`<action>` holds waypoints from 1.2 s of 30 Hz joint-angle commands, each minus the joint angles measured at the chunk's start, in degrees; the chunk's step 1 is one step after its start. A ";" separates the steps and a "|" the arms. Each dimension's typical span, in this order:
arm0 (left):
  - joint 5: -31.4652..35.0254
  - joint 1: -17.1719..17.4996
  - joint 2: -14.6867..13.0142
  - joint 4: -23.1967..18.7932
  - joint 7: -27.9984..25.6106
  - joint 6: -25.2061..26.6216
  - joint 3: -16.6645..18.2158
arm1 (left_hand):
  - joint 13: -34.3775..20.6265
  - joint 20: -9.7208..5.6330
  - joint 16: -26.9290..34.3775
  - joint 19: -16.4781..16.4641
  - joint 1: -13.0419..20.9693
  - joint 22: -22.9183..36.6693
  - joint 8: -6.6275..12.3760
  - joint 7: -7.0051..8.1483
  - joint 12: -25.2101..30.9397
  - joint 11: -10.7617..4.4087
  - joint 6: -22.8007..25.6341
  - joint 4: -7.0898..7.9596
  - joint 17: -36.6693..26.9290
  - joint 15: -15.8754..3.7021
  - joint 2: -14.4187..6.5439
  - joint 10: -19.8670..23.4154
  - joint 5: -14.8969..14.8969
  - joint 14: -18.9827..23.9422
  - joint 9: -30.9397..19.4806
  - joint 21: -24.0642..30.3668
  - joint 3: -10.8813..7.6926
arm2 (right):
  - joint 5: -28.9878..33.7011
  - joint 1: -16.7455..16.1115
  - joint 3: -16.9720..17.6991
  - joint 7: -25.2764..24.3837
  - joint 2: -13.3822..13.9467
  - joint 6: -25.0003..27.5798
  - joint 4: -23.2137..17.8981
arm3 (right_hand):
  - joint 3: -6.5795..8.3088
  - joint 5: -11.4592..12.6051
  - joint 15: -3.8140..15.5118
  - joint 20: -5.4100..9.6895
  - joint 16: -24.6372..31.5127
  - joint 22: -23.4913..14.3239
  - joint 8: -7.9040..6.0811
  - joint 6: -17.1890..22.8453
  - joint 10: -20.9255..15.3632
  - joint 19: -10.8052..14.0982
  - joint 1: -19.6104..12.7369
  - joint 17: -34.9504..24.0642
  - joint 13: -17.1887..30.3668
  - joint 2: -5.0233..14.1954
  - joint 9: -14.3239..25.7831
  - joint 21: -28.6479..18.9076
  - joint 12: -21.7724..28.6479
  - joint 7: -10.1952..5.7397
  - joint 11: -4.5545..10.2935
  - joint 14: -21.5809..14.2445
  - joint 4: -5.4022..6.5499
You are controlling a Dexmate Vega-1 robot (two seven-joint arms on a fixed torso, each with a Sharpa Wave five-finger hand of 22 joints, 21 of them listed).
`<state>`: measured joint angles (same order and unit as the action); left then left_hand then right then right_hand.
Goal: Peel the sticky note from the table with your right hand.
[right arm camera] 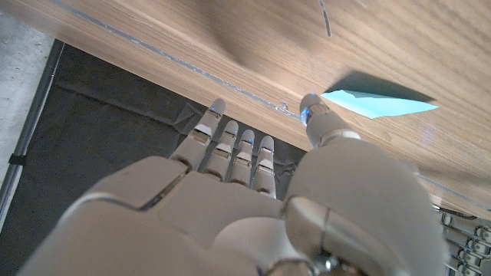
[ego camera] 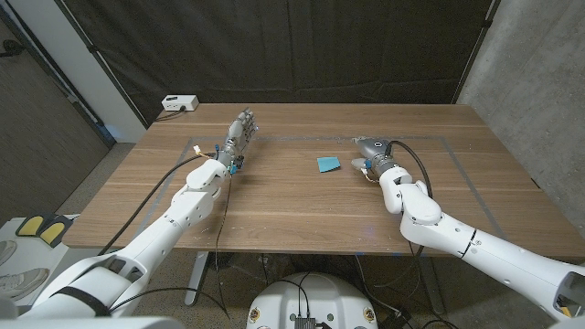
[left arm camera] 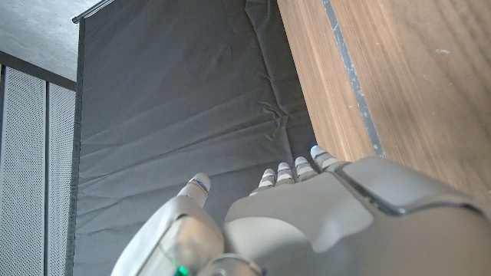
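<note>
Right hand (ego camera: 370,155), open and empty, is poised beside the sticky note (ego camera: 328,164); its seemingly lifted edge should be pinched.

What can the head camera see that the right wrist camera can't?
The head view takes in the whole wooden table, the whole left hand, and a white box on the table's back left corner. The right wrist view brings the right hand's fingertips up close, right by the note's edge. Both views show the blue sticky note and the right hand.
</note>
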<state>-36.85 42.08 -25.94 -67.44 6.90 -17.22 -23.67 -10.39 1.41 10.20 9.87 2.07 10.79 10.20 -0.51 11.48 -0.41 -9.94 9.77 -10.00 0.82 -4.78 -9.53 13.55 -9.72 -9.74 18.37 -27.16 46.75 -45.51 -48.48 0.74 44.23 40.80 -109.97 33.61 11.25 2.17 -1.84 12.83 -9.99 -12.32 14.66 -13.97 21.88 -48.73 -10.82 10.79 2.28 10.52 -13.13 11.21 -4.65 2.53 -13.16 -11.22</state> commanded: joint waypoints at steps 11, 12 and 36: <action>-0.38 0.02 0.13 0.10 0.63 -0.10 0.01 | -0.19 0.71 0.51 0.43 -0.84 0.24 0.63 0.43 0.42 0.41 -1.89 0.10 -0.24 0.11 -2.28 -3.37 0.38 -5.87 -0.26 -0.25 0.71 | -0.88 -0.89 -0.20 -0.91 -2.32 -2.30 3.03 | -0.71 0.39 3.68 0.52 0.39 -0.26 -0.75 2.54 -2.35 1.50 -2.61 -0.36 0.37 -1.15 0.35 -0.03 0.77 -0.24 0.27 -1.59 0.67; -0.38 0.08 0.09 -0.01 0.55 -0.05 0.02 | -0.19 0.71 0.52 0.42 -0.86 0.24 0.64 0.52 0.41 0.38 -1.83 0.11 -0.24 0.11 -2.28 -3.38 0.39 -5.85 -0.26 -0.25 0.74 | -0.66 -0.92 -0.34 -1.54 -2.41 -2.58 3.26 | -0.87 0.46 3.80 0.59 0.53 -0.27 -0.92 3.13 -2.91 1.78 -3.05 -0.40 0.40 -1.33 0.36 -0.07 0.92 -0.30 0.51 -2.00 0.68; -0.35 0.95 -0.72 -2.07 -0.05 0.37 0.26 | -0.17 0.90 0.47 0.20 -1.27 0.22 0.80 1.28 0.35 0.35 -0.36 0.27 -0.24 -0.04 -2.25 -3.18 0.72 -5.70 -0.32 -0.50 1.38 | 4.63 -2.18 -2.33 -16.70 -5.15 -9.08 10.77 | -7.89 4.36 10.86 3.86 6.85 -0.69 -5.62 19.85 -18.57 11.71 -11.12 -3.64 1.31 -4.45 0.61 -2.60 4.30 -4.94 5.90 -14.92 1.18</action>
<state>-37.29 42.56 -26.30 -68.44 7.33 -17.06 -23.60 -10.40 1.91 10.20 9.79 1.24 10.79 10.64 0.53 11.47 -0.11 -9.93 10.03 -10.00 0.82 -4.55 -9.84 13.99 -9.72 -9.73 17.94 -25.99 49.05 -48.25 -49.32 -13.78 39.92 33.55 -102.09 26.07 15.07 2.65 1.95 19.30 -10.55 -17.42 33.31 -31.37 33.04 -58.57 -14.00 11.88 -2.21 11.09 -15.48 15.26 -9.32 8.20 -27.37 -10.19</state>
